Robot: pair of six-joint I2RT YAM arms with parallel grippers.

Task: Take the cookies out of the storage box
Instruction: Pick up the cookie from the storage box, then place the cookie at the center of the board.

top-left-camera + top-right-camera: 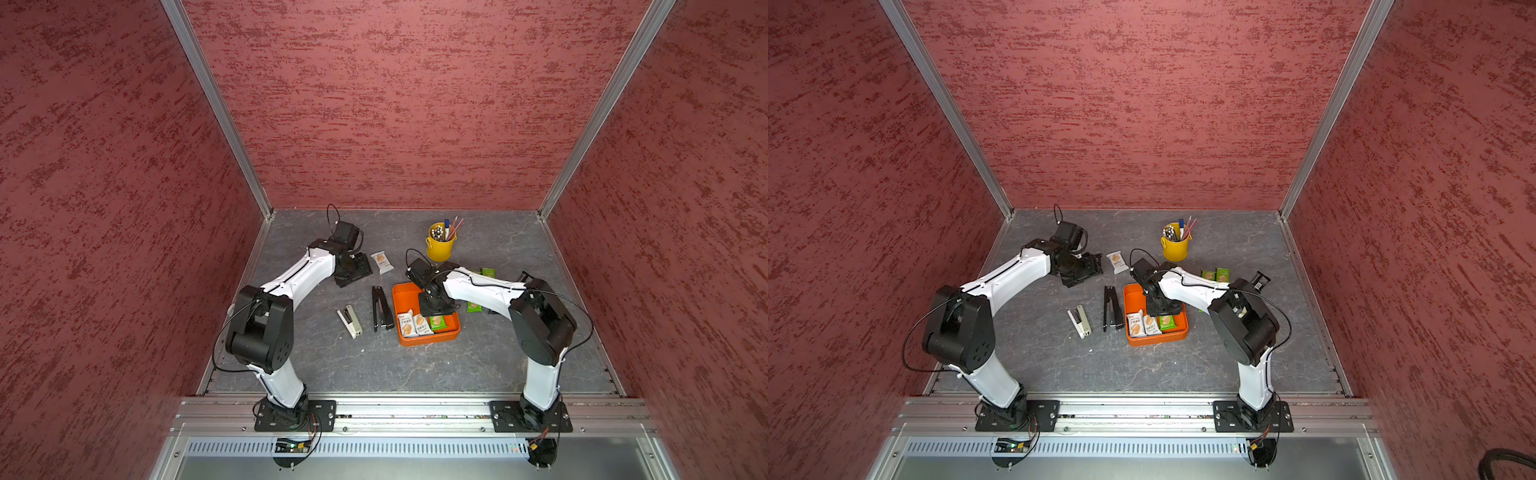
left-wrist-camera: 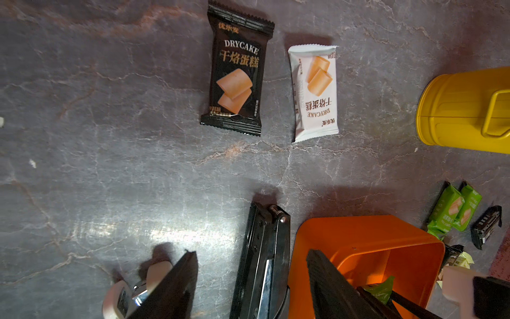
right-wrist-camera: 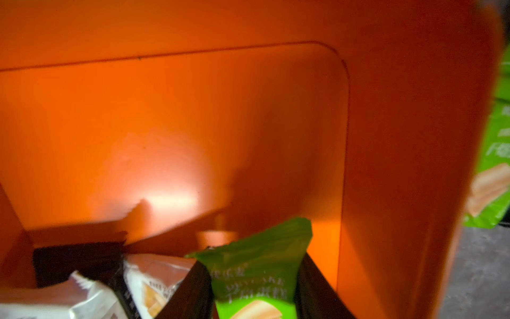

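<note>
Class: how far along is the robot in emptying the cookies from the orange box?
Done: a black packet, a white packet and green packets lie on the table. In hand: the right gripper pinches a green packet inside the storage box. Left: two white packets and a black one there.

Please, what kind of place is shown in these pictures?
Probably a robot test booth, not a home: two arms bolted to an aluminium rail, red panel walls in metal frames, grey stone-look tabletop.
</note>
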